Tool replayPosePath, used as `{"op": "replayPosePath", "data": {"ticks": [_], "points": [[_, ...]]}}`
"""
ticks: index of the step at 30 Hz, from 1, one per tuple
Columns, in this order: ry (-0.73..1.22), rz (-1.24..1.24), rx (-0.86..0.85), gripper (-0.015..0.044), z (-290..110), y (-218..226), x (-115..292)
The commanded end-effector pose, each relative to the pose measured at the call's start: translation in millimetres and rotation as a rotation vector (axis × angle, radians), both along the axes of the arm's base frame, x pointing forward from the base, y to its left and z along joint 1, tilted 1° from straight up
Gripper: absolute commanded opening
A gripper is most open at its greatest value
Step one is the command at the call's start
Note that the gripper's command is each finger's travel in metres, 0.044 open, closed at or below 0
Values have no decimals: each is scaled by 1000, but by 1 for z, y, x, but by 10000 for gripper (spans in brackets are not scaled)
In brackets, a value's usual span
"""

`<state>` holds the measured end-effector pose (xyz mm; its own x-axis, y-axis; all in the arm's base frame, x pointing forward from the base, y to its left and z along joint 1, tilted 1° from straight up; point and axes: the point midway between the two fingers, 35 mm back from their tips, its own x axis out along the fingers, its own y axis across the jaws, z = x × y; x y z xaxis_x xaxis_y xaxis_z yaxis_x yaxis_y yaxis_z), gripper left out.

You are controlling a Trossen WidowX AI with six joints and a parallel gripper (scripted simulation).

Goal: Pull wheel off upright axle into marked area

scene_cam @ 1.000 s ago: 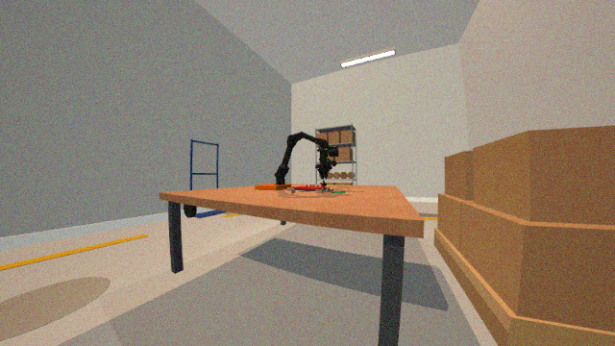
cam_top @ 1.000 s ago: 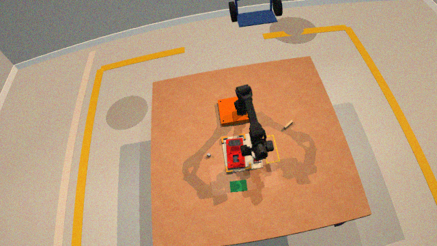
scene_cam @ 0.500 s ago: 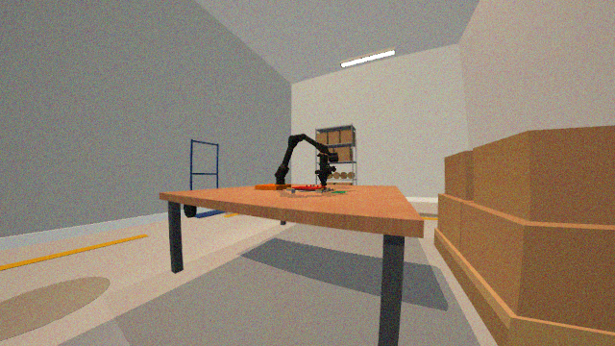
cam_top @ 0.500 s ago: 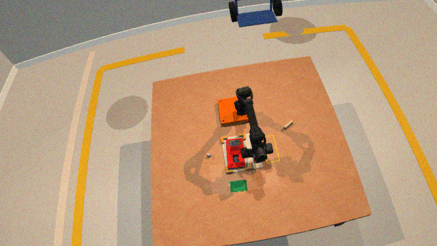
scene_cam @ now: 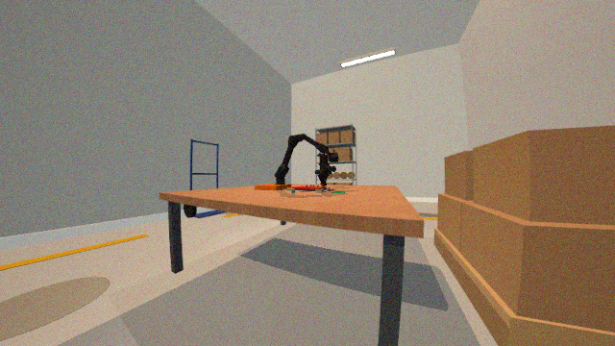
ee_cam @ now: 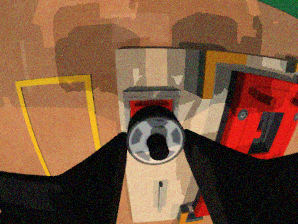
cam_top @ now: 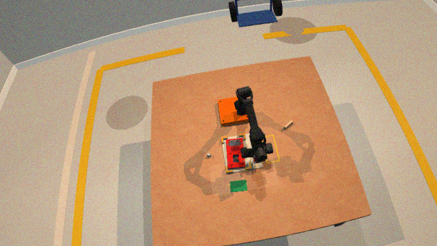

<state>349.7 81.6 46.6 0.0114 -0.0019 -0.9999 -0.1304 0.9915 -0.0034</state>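
Observation:
The wheel is a grey, spoked disc with a dark rim, seen from above in the wrist view. The dark upright axle shows at its centre, so the wheel is around the axle. My gripper is shut on the wheel, one black finger on each side, low over the pale board. The arm hides the wheel in the top view, and it is too small to tell in the exterior view. The marked area, a yellow outline, lies on the table beside the board, left of the wheel in the wrist view.
A red panel is on the board's other side, with orange corner pieces. A green patch, an orange block, a small grey part and a pale stick are on the table.

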Motion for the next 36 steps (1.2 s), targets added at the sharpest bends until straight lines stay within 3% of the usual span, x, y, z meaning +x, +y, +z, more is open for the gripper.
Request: {"op": "replayPosePath", "data": {"ticks": [1, 36], "points": [[-2, 0, 1, 0, 2, 0, 0], [-5, -1, 1, 0, 14, 0, 1]]}}
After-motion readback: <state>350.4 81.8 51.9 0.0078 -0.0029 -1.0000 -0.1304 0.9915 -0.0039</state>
